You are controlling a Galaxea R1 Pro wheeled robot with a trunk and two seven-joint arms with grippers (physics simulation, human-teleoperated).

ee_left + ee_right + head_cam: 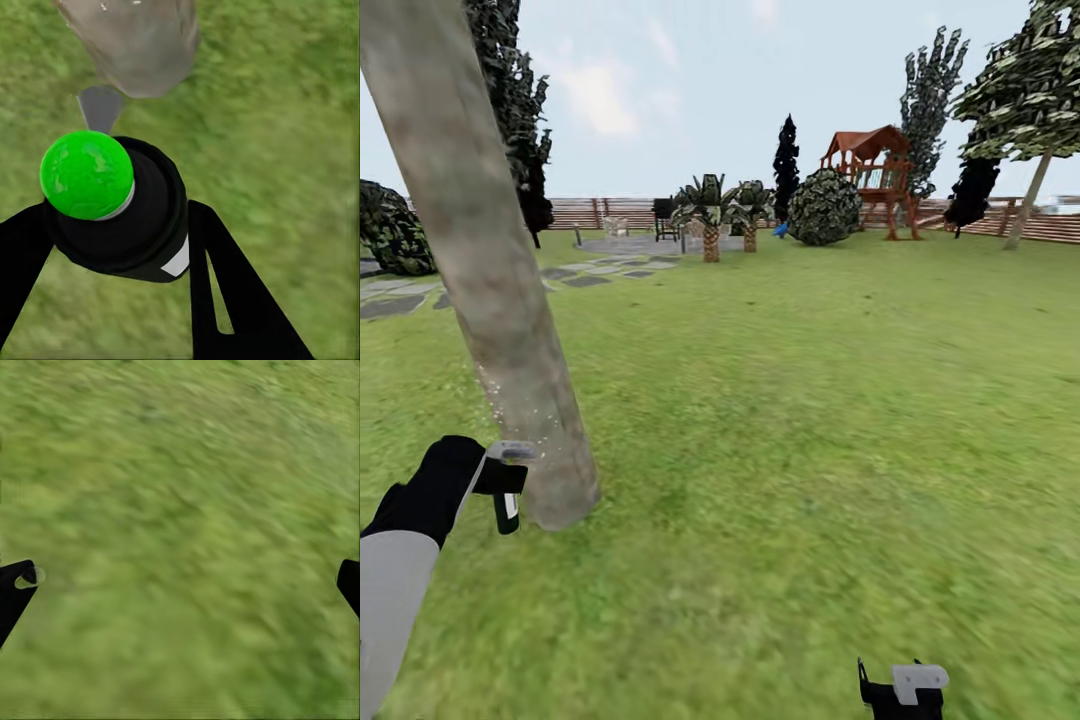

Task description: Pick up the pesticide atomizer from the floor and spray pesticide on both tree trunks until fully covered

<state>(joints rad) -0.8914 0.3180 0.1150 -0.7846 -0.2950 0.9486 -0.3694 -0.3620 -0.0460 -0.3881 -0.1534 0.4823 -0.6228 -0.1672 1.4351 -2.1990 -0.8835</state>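
Stood on a wide lawn (810,420) of blurry green grass, ringed far off by a brown horizontal-slat fence (1050,228). No writing or labels readable anywhere.

Rose close at the left: a thick, smooth, pale grey-brown mottled tree trunk (480,250), leaning, branchless, flecked with pale specks low down. Stood well apart at the far right: a second tree (1032,195) with a thin slanted trunk and leafy crown. Dotted the background: grey stepping stones (588,281), short palms (710,215), near-black cypresses (786,160), a round shrub (824,208), a red-brown wooden play tower (875,175).

Reached toward the trunk's base in the head view: the left gripper (508,495), black, on a white forearm. Seen from the left wrist: its two black fingers (232,292) spread around the pesticide atomizer (124,206), a black rounded body capped by a glossy green ball, with a grey tapered nozzle pointing at the trunk's foot (139,45), just beside it. Gripped the atomizer between the fingers.

Hung low at the bottom edge: the right gripper (905,692). Shown from the right wrist: black fingertips (15,589) wide apart at opposite sides, nothing held, grass (180,540) beneath.
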